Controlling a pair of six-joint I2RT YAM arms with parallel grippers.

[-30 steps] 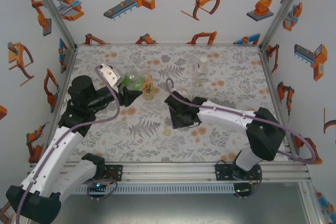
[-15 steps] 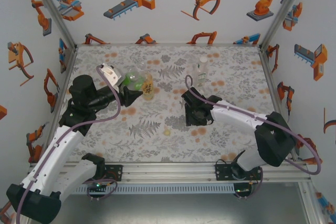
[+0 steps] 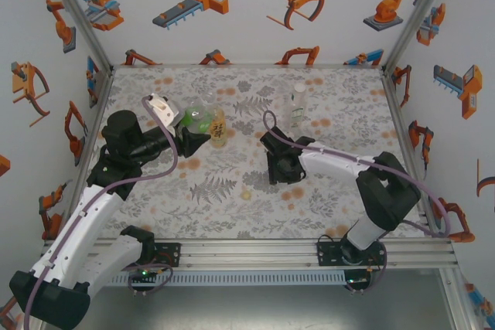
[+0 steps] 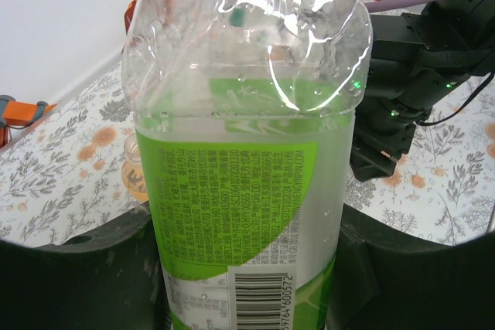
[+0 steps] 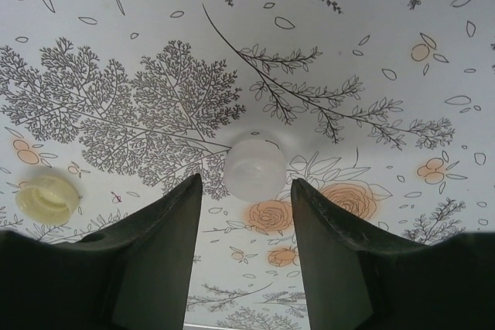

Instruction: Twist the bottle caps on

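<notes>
- The right gripper (image 5: 246, 182) points down at the table (image 5: 371, 52) with its two fingers (image 5: 155, 245) spread apart, and nothing is between them.
- The whitish cap (image 5: 255, 168) lies flat on the table just ahead of the gap between the fingertips, and they do not touch it.
- The pale yellow cap (image 5: 48, 196) lies apart from it, on the outer side of one finger. From above it is only a small pale dot near the gripper's dark body.
- The left gripper (image 4: 244, 245) is closed on the squat green bottle (image 4: 247, 152), with one dark finger pressed to each side.
- The neck of this bottle is cut off at the upper edge of the wrist view, so I cannot tell if it has a cap.
- The amber bottle (image 4: 135, 179) is mostly hidden behind it. From above it stands just beside the green one.
- The slim colourless bottle (image 3: 297, 106) stands upright, well apart and farther back. Its top is too small to judge.
</notes>
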